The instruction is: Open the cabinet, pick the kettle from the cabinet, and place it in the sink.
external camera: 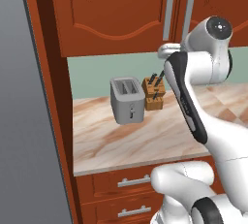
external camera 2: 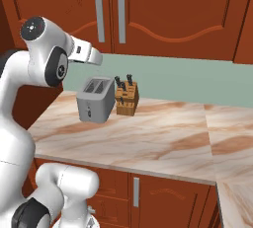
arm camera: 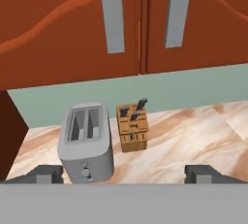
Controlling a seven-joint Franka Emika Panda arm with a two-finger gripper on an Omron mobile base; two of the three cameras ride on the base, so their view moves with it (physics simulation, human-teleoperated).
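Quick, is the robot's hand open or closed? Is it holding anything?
Gripper: open, fingers spread wide, holding nothing; it faces the closed cabinet.

Reddish-brown cabinet point(arm camera: 72, 29), doors shut.

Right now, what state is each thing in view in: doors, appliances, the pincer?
cabinet: both doors shut, grey bar handles side by side at the seam.
toaster: upright on the countertop, slots empty.
knife block: upright beside the toaster, knives seated in it.
pincer: open wide, holding nothing, pointed toward the cabinet's lower edge above the toaster.
drawers: shut.
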